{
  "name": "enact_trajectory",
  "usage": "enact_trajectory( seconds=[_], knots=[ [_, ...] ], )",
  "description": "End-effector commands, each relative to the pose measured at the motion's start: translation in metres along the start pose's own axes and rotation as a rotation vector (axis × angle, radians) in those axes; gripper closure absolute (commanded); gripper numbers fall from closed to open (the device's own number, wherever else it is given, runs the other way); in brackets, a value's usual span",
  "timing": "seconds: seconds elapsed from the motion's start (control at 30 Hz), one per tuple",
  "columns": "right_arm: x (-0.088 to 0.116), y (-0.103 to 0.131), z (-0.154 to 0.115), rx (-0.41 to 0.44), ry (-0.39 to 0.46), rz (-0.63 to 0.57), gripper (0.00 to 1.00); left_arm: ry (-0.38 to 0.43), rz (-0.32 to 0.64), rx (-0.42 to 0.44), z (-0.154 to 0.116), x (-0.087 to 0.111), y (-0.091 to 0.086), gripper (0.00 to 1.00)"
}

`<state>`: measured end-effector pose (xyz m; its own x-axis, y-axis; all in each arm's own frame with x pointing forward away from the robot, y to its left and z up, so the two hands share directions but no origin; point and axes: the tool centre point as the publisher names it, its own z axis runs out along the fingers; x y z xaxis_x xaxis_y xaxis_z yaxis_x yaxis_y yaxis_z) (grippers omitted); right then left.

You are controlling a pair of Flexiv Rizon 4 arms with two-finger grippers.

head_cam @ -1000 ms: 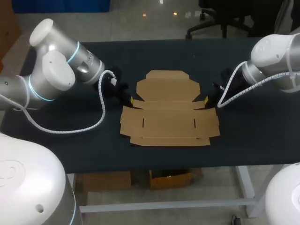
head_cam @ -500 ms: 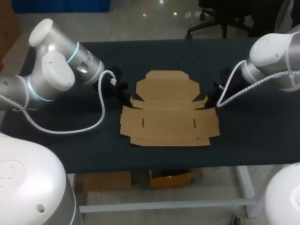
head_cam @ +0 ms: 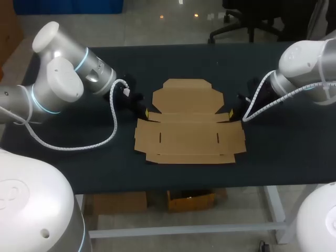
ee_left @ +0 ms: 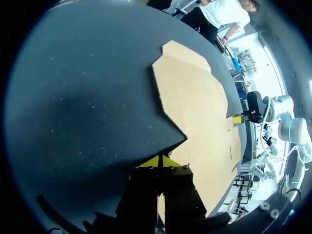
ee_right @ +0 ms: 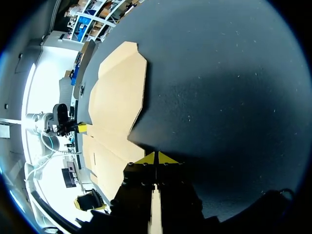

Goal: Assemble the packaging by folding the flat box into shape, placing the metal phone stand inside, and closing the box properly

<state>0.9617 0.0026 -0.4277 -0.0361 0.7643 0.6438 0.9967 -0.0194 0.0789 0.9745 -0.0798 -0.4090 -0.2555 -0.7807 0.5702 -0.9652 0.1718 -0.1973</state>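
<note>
Both left jaws and right jaws are pinched together with nothing between them, each low at a side notch of the flat box [head_cam: 189, 126], which lies unfolded in the middle of the bench [head_cam: 294, 157]; phone stand not in view. Risk, as judged: closed tips nudging a side flap could shove the light sheet across the bench rather than raise the flap, or crease it off its score line if one side leads.
</note>
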Motion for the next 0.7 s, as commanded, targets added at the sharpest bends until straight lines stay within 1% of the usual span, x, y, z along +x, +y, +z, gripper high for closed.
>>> enact_trajectory(
  seconds=[0.03, 0.3, 0.7],
  knots=[
    [0.0, 0.001, 0.004, 0.005, 0.004, 0.001, 1.0, -0.001, -0.002, -0.008, 0.002, -0.001, -0.002, 1.0],
    [0.006, 0.002, 0.007, 0.009, 0.012, -0.014, 1.0, 0.001, -0.001, -0.005, 0.001, 0.001, -0.001, 1.0],
    [0.016, 0.0, -0.002, -0.017, 0.009, -0.037, 1.0, -0.005, 0.008, 0.005, -0.003, 0.006, 0.001, 1.0]
  ],
)
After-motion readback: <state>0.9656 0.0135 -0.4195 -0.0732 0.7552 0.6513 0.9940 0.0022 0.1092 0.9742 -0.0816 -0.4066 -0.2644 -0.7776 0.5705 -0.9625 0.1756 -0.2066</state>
